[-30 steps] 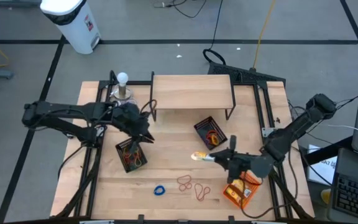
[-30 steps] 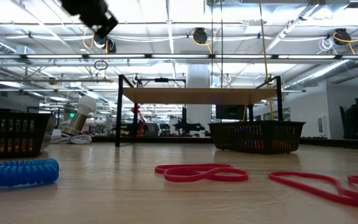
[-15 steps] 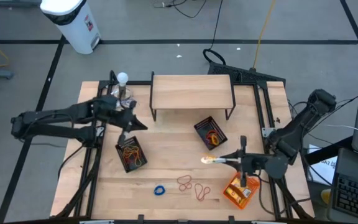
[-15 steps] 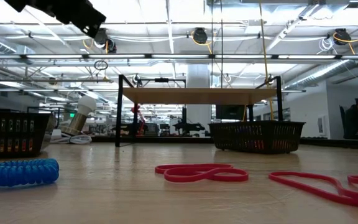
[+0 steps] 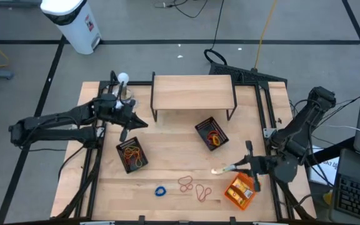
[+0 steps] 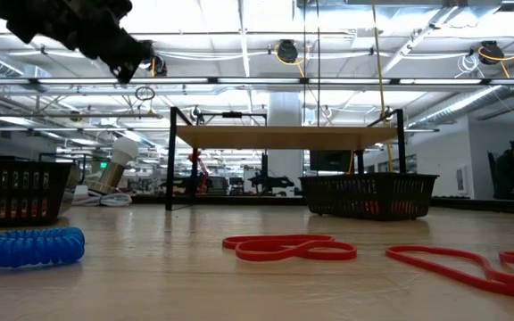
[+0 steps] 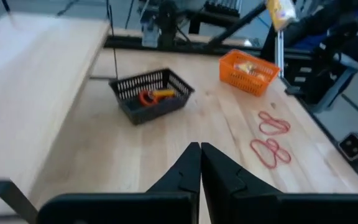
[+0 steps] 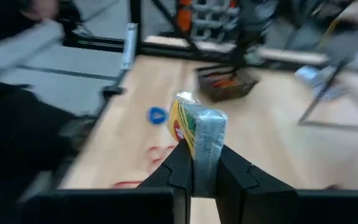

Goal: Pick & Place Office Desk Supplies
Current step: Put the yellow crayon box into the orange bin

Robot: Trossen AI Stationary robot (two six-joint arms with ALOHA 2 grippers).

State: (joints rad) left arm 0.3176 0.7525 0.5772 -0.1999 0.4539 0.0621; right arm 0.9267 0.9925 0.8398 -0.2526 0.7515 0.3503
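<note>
Yellow-and-white packet (image 8: 196,134), small, rectangular, plastic-wrapped

On the desk (image 5: 167,159) we see a shelf (image 5: 192,92) at the back. One mesh tray (image 5: 132,155) lies to the left, another (image 5: 211,132) just in front of the shelf. Near the front edge lie a coil (image 5: 160,191) and band loops (image 5: 194,187), with a third tray (image 5: 240,191) to their right.

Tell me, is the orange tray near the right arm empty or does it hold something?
Not empty. The orange tray holds yellow-and-white packets. The right gripper, shut on another packet, is beside it.
</note>
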